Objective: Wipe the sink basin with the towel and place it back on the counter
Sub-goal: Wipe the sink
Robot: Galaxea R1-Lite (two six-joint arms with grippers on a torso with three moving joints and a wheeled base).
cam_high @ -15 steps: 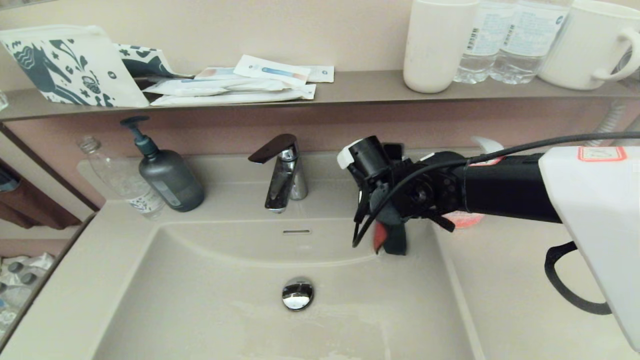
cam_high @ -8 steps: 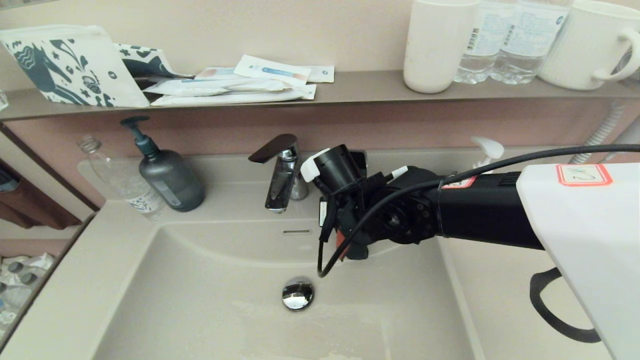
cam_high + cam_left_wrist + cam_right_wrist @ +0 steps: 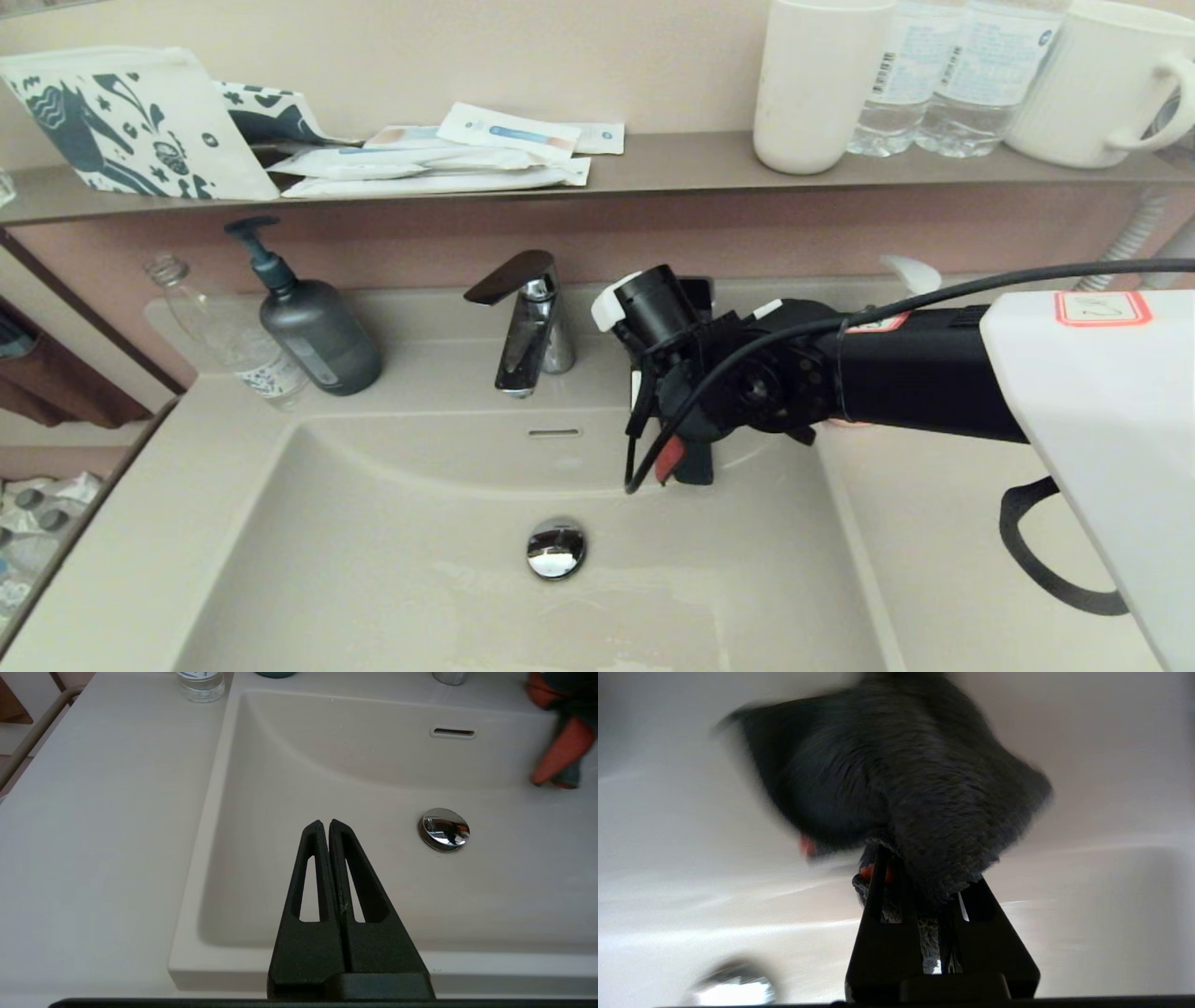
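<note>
Right gripper [image 3: 920,882]: your claw is closed tight on the towel [image 3: 896,788], pinching a bunched fold, the rest hanging loose off its tips over the back right part of the sink basin [image 3: 373,560], near the rear wall.
Left gripper [image 3: 325,828]: its fingers are pressed together with nothing between them; it hangs idle above the basin's front rim.
Sink basin: the floor around the drain plug [image 3: 555,548] shows faint streaks, and most of the bowl looks unwiped to me.
Counter [image 3: 934,560]: bare beige top to the right of the basin, where I would expect you to lay the towel afterwards.
Faucet [image 3: 525,317]: it stands at the back edge, near your right wrist.
Towel: dark face out, a coral strip showing below the wrist.
Risk: sweep left along the rear wall and your wrist or its cable loop could knock the faucet.
Risk: only a fold is pinched, so hard dragging may pull the cloth free.
</note>
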